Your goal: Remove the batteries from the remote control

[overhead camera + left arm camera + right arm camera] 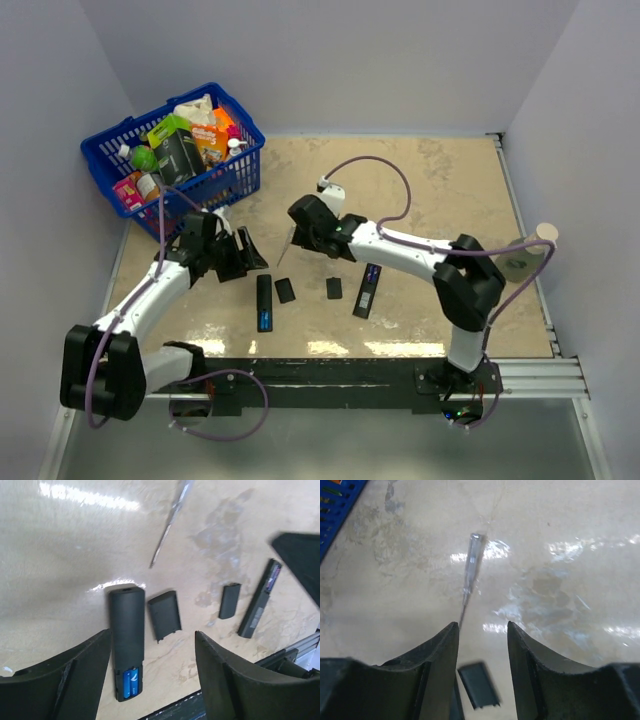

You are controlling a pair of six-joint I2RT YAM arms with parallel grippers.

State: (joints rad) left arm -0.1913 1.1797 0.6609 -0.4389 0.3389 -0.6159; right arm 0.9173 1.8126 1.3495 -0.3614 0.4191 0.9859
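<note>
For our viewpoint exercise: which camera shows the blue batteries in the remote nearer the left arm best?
Left wrist: the batteries sit close and sharp in the open remote. Top external shows them only as a tiny blue speck; right wrist misses them.

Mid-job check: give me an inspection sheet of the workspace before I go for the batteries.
Surface: beige table, glare patches, no spills seen.
Job's things: left remote open, blue batteries inside; right remote open, contents unclear; left cover and right cover lie loose between the remotes.
Clutter: thin tool; basket of groceries, far left.
Grippers: left gripper open, empty, near left remote; right gripper open, empty, near tool.
Cables: purple cable arcs above right arm.
Surroundings: grey walls; pale object at right edge, unclear.
</note>
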